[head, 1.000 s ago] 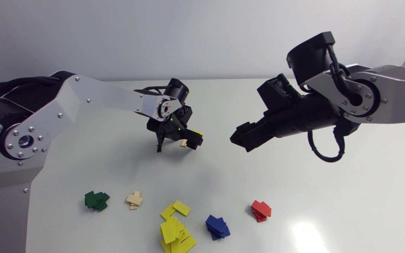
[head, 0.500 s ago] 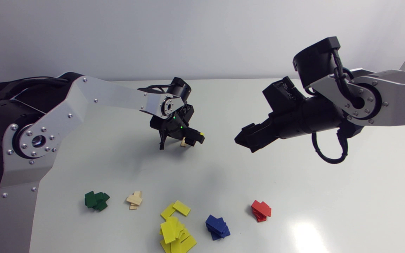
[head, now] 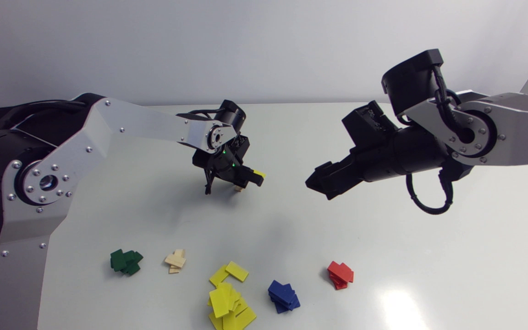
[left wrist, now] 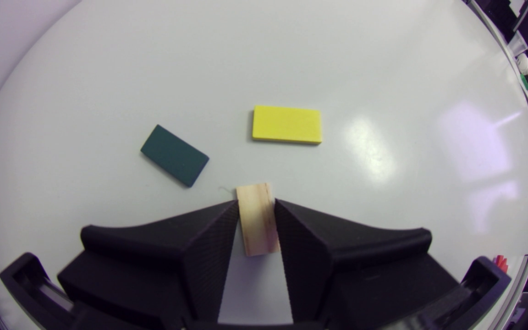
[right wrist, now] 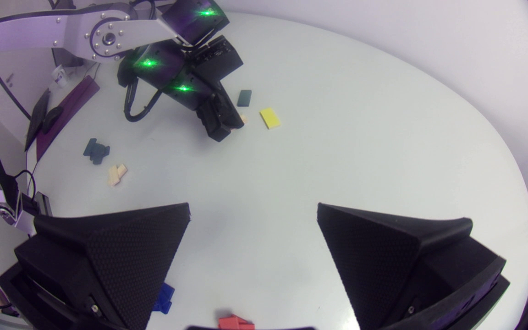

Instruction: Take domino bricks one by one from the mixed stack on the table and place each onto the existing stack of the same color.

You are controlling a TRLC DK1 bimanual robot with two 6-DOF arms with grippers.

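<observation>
Wood brick [left wrist: 258, 219] is gripped in left jaws; green brick [left wrist: 174, 155] at eleven o'clock, yellow brick [left wrist: 287, 124] at one, not sorted yet. Right jaws gape wide.

Looking down on a table [head: 429, 247] with a smooth, pale grey-white top, running wide across the head view and ending in a straight far edge [head: 291, 103]. Throwing back a bright glare patch [head: 399, 305] near the front, toward the right side, with a fainter sheen spreading around it. Carrying soft grey shadows [head: 190, 201] around the middle of the surface. Appearing in the left wrist view as the same plain pale top, slightly glossy, giving off blurred light reflections [left wrist: 470, 133] in pale patches. Filling most of the right wrist view too, evenly lit and uniform in colour, dimming a little toward the rim.
</observation>
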